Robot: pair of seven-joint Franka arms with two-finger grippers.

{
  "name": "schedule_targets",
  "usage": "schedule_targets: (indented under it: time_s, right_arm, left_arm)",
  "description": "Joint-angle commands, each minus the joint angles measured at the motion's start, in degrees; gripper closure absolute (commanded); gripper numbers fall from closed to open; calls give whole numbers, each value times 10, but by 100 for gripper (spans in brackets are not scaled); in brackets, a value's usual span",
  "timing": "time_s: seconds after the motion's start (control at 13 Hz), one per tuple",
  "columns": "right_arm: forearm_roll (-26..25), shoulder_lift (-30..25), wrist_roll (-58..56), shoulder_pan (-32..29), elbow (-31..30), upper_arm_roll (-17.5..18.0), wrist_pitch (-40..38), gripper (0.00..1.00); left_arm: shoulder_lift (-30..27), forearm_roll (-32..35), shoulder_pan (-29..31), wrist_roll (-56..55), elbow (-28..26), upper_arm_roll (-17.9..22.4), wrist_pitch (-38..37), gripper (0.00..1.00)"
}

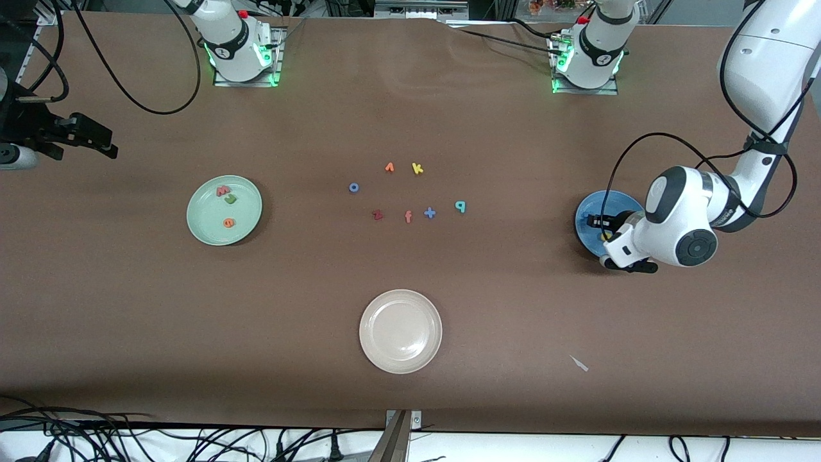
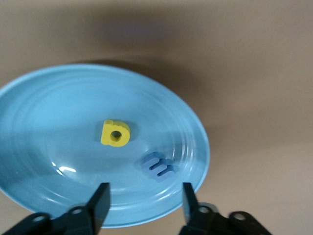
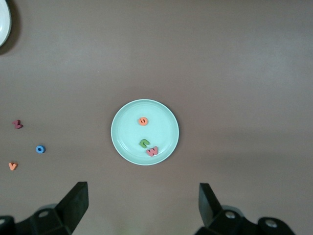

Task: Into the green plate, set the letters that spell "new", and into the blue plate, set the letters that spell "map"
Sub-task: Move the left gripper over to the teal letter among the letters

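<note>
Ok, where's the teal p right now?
The teal p lies on the bare table in the middle cluster of letters, at the cluster's edge toward the left arm's end, right beside the blue plus; it is not yet in the blue plate.

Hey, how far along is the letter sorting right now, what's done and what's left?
Done: the green plate holds the n, e and w. The blue plate holds the yellow a and blue m.

In hand: nothing. The left gripper hangs open over the blue plate; the right gripper, open, waits high above the table.

Left: the teal p lies among the spare letters mid-table.
</note>
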Motion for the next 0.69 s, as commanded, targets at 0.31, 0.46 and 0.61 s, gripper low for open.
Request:
schedule_targets:
  time_s: [0.31,0.46,0.61]
  right_arm:
    - [-11,-31,43,17,-20,3,16,0]
    - [-11,-30,51,22,-20,-4,18,0]
    - [-11,-29,49,28,-19,-12,18,0]
  left_arm:
    - [-43,-26,-4,-137,2,-132,-38,0]
    - [-34,-28,-40,-222,-3,-157,-1,0]
    - [-10,-25,-101,-320,-2,-154,61,0]
